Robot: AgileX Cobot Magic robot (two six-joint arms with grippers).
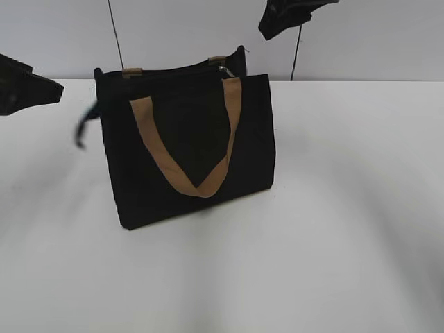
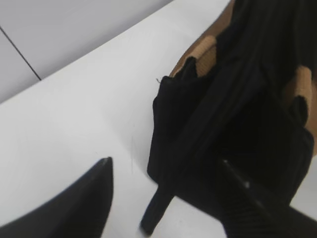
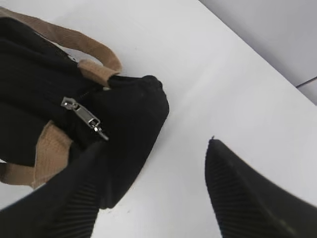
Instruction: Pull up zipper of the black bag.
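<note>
Though my fingers hide part of it, the black bag point(image 1: 187, 149) stands upright on the worktop point(image 1: 333, 243), contents unseen; both my left claw point(image 2: 168, 198) and right claw point(image 3: 153, 183) are spread, ungrasping, zipper point(image 3: 81, 113) near the right.

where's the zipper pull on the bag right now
The pull tab sits at the right end of the black bag top, beside the tan handle.
</note>
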